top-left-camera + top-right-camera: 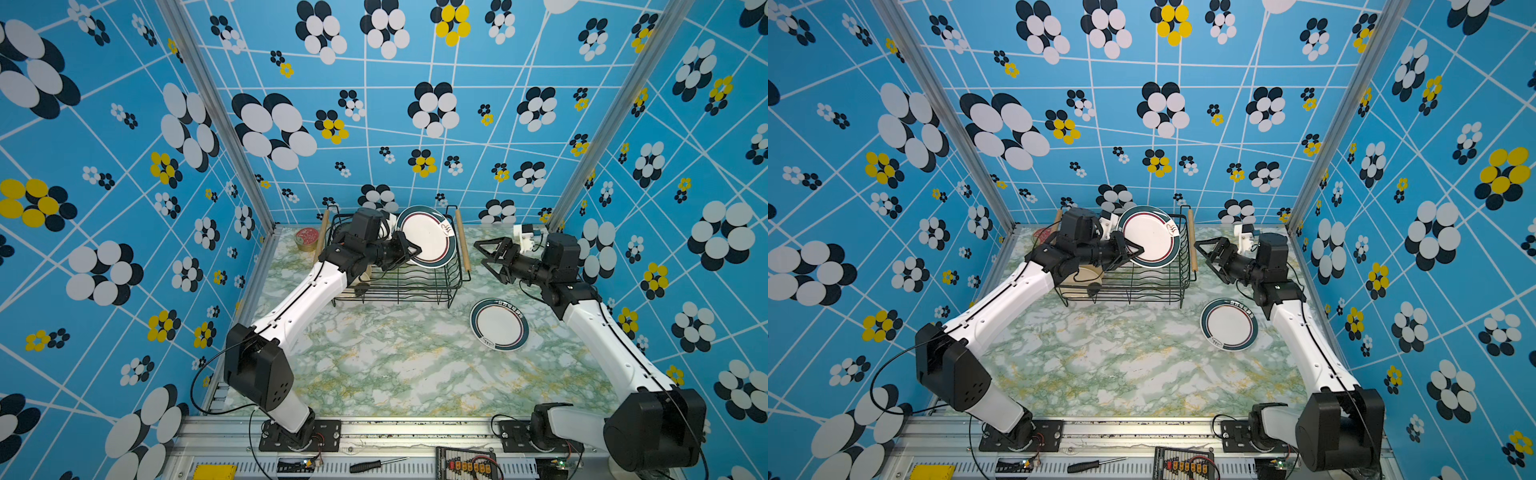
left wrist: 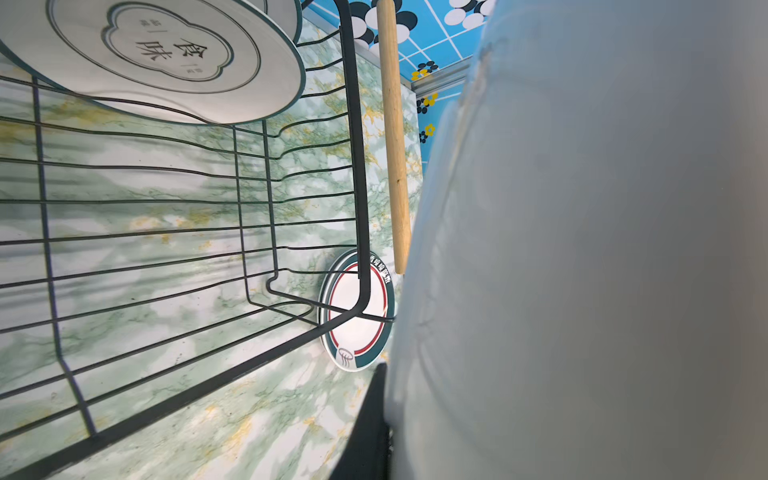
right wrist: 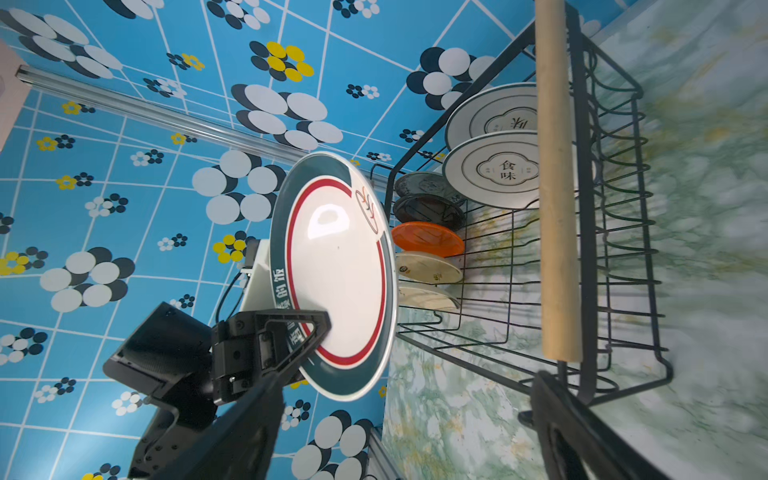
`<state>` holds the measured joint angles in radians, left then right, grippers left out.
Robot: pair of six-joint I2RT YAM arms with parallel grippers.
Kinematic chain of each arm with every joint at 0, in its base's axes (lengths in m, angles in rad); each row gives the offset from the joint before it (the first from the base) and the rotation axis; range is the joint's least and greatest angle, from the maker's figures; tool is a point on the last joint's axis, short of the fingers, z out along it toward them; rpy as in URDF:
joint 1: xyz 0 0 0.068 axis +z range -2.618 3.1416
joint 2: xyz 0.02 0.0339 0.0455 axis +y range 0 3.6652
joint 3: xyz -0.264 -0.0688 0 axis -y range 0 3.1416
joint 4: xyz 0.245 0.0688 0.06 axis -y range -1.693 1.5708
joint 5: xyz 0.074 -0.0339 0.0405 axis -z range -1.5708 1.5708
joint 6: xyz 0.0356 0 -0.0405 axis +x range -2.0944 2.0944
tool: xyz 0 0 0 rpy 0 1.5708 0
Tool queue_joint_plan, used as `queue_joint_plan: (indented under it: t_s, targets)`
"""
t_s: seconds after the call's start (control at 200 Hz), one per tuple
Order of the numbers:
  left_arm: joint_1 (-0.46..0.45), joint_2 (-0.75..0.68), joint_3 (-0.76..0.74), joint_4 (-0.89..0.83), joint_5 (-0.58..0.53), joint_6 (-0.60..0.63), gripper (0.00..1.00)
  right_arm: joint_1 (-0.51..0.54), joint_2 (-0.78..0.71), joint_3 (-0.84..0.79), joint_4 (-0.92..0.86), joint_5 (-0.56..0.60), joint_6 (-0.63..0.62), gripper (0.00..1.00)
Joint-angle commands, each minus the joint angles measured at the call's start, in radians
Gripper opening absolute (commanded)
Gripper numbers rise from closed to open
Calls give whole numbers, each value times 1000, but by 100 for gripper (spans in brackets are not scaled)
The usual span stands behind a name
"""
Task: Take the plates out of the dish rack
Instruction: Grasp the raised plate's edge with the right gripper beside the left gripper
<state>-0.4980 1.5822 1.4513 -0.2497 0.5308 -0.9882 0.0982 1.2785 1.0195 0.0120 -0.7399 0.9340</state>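
The black wire dish rack (image 1: pixel 399 286) (image 1: pixel 1133 286) (image 2: pixel 357 166) (image 3: pixel 582 208) stands at the back of the table. My left gripper (image 1: pixel 415 249) (image 1: pixel 1138 251) (image 3: pixel 316 328) is shut on the rim of a large teal-rimmed, red-ringed plate (image 1: pixel 428 237) (image 1: pixel 1152 237) (image 3: pixel 340 270), held tilted above the rack. In the left wrist view this plate (image 2: pixel 582 249) is a pale blur beside one black finger (image 2: pixel 370 424). Two white emblem plates (image 3: pixel 494 170) and several smaller ones, among them an orange plate (image 3: pixel 428 239), stand in the rack. My right gripper (image 1: pixel 482 253) (image 1: pixel 1204 254) (image 3: pixel 409 380) hangs open and holds nothing, right of the rack.
A matching teal-rimmed plate (image 1: pixel 498 324) (image 1: pixel 1228 324) (image 2: pixel 345 299) lies flat on the marble table, front right of the rack. A red-lidded tin (image 1: pixel 306 238) sits left of the rack. The rack's right wooden handle (image 1: pixel 462 245) (image 3: pixel 557 187) faces my right gripper. Walls close in the sides.
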Motion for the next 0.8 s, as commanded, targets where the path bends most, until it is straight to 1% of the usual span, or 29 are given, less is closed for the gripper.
queue_joint_plan:
  t_s: [0.0, 0.07, 0.23, 0.415, 0.485, 0.605, 0.655, 0.8]
  targets:
    - [-14, -74, -63, 234, -19, -136, 1, 64, 46, -10, 128, -13, 85, 88]
    - [-26, -88, -80, 229, -40, -137, 0, 87, 62, -17, 186, -12, 119, 85]
    - [-39, -94, -161, 338, -31, -214, 0, 135, 98, -7, 252, -7, 161, 79]
    - [-51, -83, -215, 422, -24, -267, 0, 174, 149, 3, 323, -18, 212, 59]
    - [-56, -88, -234, 455, -33, -285, 0, 181, 159, 2, 344, -19, 229, 54]
    - [-53, -88, -293, 578, -31, -350, 1, 183, 162, -7, 379, -18, 242, 52]
    - [-53, -81, -292, 583, -23, -354, 1, 184, 164, -12, 407, -24, 257, 51]
    - [-62, -60, -298, 597, -14, -361, 1, 185, 181, -14, 452, -30, 283, 43]
